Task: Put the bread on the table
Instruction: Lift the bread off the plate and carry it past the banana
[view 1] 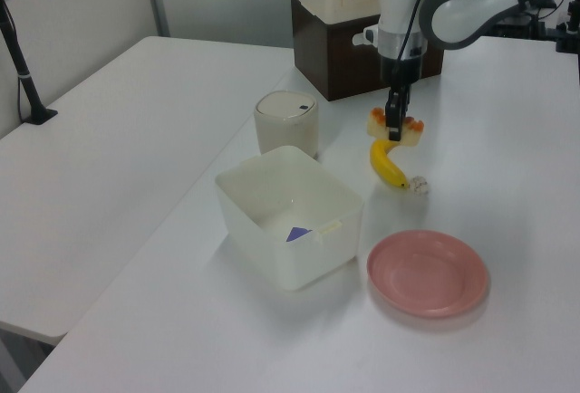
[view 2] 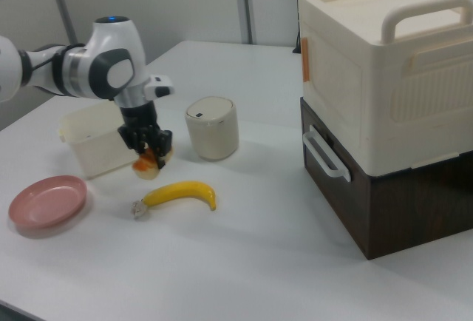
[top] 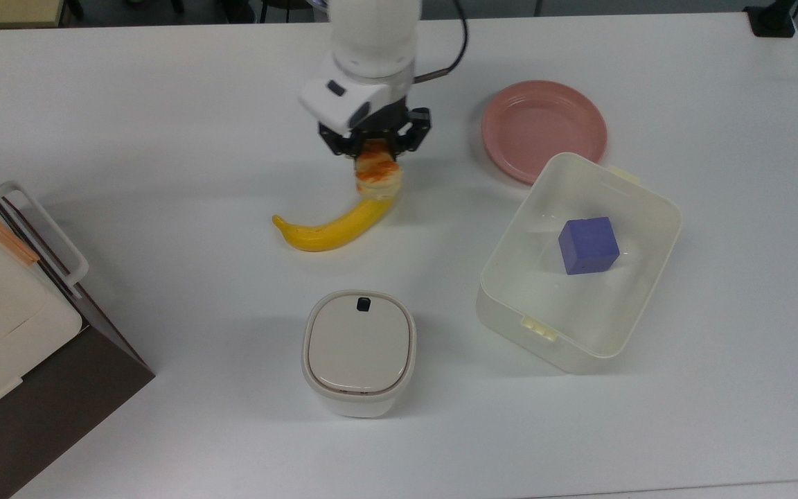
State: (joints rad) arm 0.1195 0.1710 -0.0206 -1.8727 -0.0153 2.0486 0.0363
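No readable brand, label or writing anywhere. End effector clamped on bread, one piece, held above white counter, over right end of banana in top view. In right view, bread hangs just above banana, not resting on counter. Counts: one banana, one pink plate, one open white bin holding one purple cube, one lidded round-cornered container, one cream box on brown base.
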